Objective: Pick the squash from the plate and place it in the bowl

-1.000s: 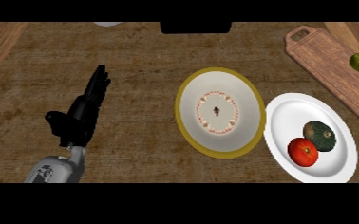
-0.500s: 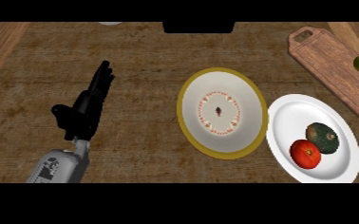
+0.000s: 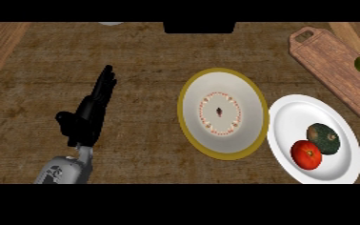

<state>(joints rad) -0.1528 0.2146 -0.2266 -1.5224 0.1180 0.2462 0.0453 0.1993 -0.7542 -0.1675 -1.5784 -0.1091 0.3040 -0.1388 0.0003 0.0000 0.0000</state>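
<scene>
**A:** Hands first. What is listed?

**B:** Left hand [image 3: 87,117], at nine o'clock on the counter [image 3: 155,52]. Fingers [image 3: 105,82] are straight, pointing toward twelve, and hold nothing. It is well apart from every dish. The right hand is nowhere in sight.

**A:** Containers and contents?

**B:** Bowl [image 3: 224,83], yellow-rimmed with a pale inside, at the centre. Contents: none. Plate [image 3: 299,114], white, at four o'clock, just beside the bowl. Contents: one squash [image 3: 324,138], dark green, and one tomato [image 3: 306,154], red, right against the squash on its seven o'clock side.

**A:** Anything else?

**B:** Cutting board [image 3: 327,59], wooden, at two o'clock.

**A:** State of the job?

**B:** By my reckoning, not yet begun. The squash sits untouched on the plate. The reach, the grasp, the carry toward nine o'clock and the release into the bowl are all left.
</scene>
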